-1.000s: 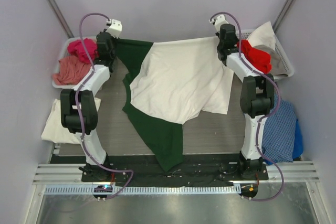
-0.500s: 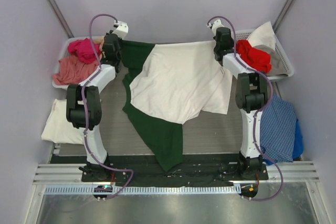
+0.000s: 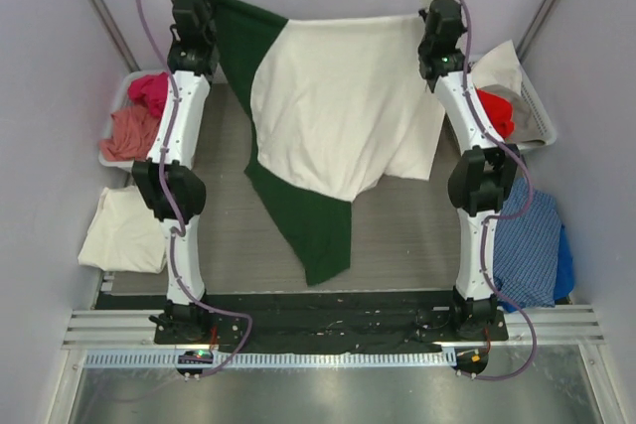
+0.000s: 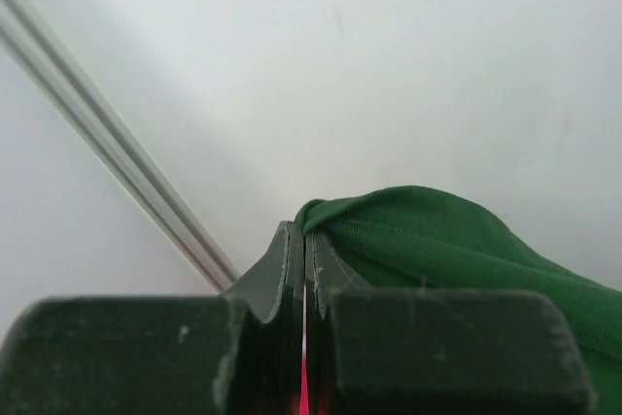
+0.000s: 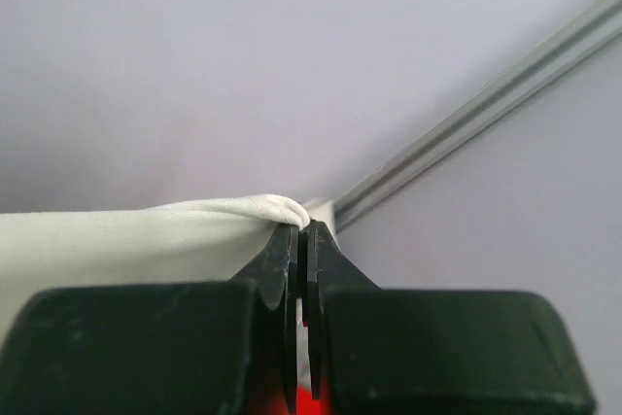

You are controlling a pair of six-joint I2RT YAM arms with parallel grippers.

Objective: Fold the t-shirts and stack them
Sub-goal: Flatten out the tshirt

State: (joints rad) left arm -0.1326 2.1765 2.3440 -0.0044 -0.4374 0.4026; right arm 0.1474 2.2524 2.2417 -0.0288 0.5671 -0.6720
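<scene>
Two arms stand raised toward the far wall, each pinching fabric at its tip. The left gripper [image 4: 304,230] is clamped almost fully closed on a bunched corner of the dark green part of a green-and-cream t-shirt [image 3: 308,235]; in the left wrist view the green cloth wraps over the right-hand finger. The right gripper [image 5: 301,230] is likewise pressed nearly together, nipping a rolled edge of the cream part of the same t-shirt [image 3: 338,106].

The shirt is spread between the two grippers as one sheet over the far half of the table [image 3: 397,235]. The cream part is joined to the green part. Green shows along the left edge and as a long tail running toward the arm bases. Whether that tail rests on the table or hangs clear cannot be determined.

A folded pale garment [image 3: 124,230] sits at the table's left edge, beside the left arm. The left basket [image 3: 111,151] holds pink garments [image 3: 129,131]. The right basket [image 3: 542,121] holds a red garment [image 3: 494,111]. A blue checked cloth [image 3: 527,240] lies right of the right arm.
</scene>
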